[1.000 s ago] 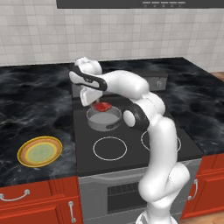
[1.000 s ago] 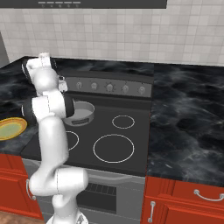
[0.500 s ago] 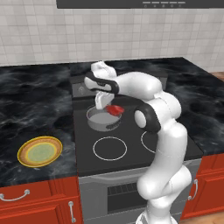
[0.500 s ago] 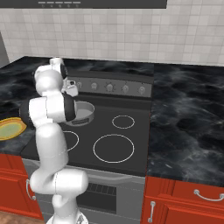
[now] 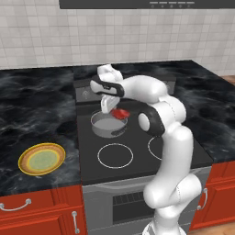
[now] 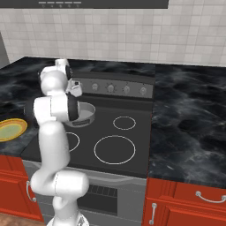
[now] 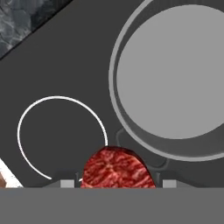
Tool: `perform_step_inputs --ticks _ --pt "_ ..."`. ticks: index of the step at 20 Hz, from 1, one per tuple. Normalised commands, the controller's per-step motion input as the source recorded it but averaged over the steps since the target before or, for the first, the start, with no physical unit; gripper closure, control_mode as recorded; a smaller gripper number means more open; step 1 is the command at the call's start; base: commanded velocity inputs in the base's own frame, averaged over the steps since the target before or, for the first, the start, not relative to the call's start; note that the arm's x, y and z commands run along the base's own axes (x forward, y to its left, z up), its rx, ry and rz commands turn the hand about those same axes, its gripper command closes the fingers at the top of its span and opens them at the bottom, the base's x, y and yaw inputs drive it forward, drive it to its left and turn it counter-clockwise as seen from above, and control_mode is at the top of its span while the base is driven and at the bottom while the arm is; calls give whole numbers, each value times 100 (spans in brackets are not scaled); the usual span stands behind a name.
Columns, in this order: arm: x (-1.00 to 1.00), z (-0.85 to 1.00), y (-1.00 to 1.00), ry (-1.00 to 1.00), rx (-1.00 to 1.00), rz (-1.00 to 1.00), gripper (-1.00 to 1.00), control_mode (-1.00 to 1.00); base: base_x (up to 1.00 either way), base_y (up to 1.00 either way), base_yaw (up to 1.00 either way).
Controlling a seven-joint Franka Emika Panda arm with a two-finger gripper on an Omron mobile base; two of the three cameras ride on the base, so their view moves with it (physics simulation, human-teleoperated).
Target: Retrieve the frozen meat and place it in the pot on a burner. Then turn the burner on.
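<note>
Carrying step — the jaws (image 5: 118,111) grasp the frozen meat (image 5: 120,113) beside the pot (image 5: 108,124) rim; next, centre over its mouth and release.

Yellow-rimmed plate (image 5: 42,159) on black marble counter (image 5: 32,105) left of cooktop, red cabinets (image 6: 185,203) below

— Where is the arm?
— Reaching forward from the base, elbow bent, wrist turned downward, gripper (image 5: 114,110) hanging low.
— And the fingers?
— Apparently closed on the frozen meat (image 7: 117,168), though the tips are barely visible.
</note>
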Motion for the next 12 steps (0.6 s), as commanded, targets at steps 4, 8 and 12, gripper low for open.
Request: perform_step_inputs --ticks 4,8,12 --pt "51 0 0 1 0 0 100 -100 0 0 0" --pt "44 0 0 0 0 0 100 -100 0 0 0" --pt "34 0 0 0 0 0 100 -100 0 0 0"
